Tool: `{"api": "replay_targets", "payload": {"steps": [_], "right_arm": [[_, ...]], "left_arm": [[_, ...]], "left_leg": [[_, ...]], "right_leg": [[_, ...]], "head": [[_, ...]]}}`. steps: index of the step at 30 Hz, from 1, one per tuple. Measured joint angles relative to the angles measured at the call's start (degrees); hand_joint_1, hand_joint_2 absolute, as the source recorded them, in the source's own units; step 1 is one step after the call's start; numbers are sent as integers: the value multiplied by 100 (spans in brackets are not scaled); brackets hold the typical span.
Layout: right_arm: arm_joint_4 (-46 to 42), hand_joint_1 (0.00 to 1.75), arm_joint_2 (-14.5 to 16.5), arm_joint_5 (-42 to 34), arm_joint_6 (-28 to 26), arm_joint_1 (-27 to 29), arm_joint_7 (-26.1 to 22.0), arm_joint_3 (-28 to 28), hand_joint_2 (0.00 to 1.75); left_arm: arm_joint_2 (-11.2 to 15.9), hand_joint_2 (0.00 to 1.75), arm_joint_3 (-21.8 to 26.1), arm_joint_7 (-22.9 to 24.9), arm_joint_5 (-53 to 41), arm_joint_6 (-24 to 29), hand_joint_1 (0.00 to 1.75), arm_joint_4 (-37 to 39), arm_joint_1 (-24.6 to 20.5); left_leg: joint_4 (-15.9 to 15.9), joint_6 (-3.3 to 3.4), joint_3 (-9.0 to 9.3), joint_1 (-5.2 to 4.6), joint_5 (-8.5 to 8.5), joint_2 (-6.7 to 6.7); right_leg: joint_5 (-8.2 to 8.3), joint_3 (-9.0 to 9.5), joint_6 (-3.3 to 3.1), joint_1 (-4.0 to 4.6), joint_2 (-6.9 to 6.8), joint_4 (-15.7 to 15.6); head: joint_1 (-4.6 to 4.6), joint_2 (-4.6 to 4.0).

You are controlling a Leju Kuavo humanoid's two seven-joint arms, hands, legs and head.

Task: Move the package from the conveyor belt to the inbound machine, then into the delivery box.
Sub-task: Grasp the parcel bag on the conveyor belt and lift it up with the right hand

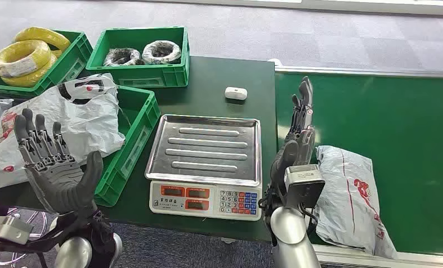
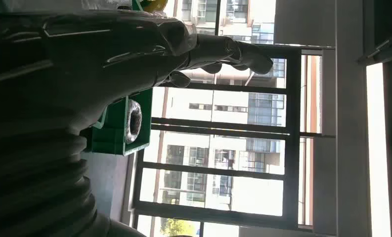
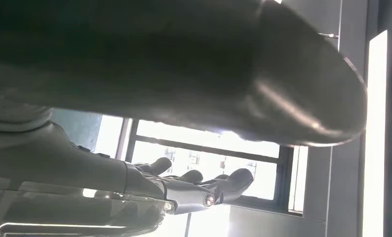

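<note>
Package (image 1: 350, 198) at belt (image 1: 398, 123) edge, right hand (image 1: 297, 139) beside

Package (image 1: 350, 192): glossy crinkled plastic film. Scale (image 1: 205, 167) tray: ribbed brushed metal (satin sheen). Crates (image 1: 143, 58): moulded green plastic. Belt (image 1: 386, 120): matt green.

The left hand (image 1: 51, 162) is dark grey, almost black, with segmented, ridged fingers (image 1: 37, 137) and a thick, smooth grey thumb (image 1: 91, 170), and just behind it the wrist narrows into a rounded silver forearm with a pale metal bracket beside it. The right hand (image 1: 297, 139) is the same dark grey, its slim fingers showing small jointed links, with a boxy light-grey block at the wrist and a polished silver forearm behind that. In the right wrist view its dark fingers (image 3: 198, 190) show small shiny round fasteners.
</note>
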Motion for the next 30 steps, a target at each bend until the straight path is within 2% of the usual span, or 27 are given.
{"api": "replay_targets", "payload": {"steps": [5,7,8,11,12,14,18,25,30], "right_arm": [[1,0,0,15,-12,0,2,0,0],[8,0,0,309,-251,-3,111,-3,0],[26,0,0,676,-535,-15,264,-12,0],[164,0,-3,2436,-1535,-144,1050,-236,0],[230,0,-9,2905,-1690,-215,1293,-391,0],[368,0,-30,3350,-1759,-359,1589,-723,0],[735,0,-117,4236,-1777,-710,2015,-1462,175],[1852,0,-564,6209,-1781,-1640,2836,-3175,175],[2922,0,-1007,7065,-1781,-2219,3641,-3887,175]], "left_arm": [[-1,175,0,0,2,0,0,0,-1],[-1,175,0,0,1,1,0,1,-3],[-1,175,-1,0,1,3,0,1,-6],[-3,175,-9,0,-11,14,0,6,-10],[-5,175,-13,0,-21,17,0,8,-10],[-11,175,-20,0,-37,27,0,10,-7],[-15,175,-28,0,-51,49,0,10,19],[-14,175,-32,0,-10,-9,0,0,95],[-33,175,-28,0,5,-117,0,0,104]], "left_leg": [[0,0,0,0,0,0],[0,0,0,0,0,0],[0,0,0,0,0,0],[1,0,1,0,0,2],[1,0,2,0,0,2],[2,1,3,-1,0,1],[3,1,5,-1,1,-1],[4,1,4,-2,1,-5],[4,1,4,-2,1,-5]], "right_leg": [[0,0,0,0,0,0],[0,-1,0,0,0,0],[0,-1,0,0,0,0],[0,-1,0,0,0,0],[0,0,0,0,0,-1],[1,3,0,-1,0,-1],[2,4,1,-2,-1,-1],[3,7,2,-3,-2,-1],[3,6,2,-3,-2,-1]], "head": [[-1,0],[-1,0],[-1,0],[-1,0],[-1,0],[1,0],[-1,0],[-1,0],[-2,0]]}}
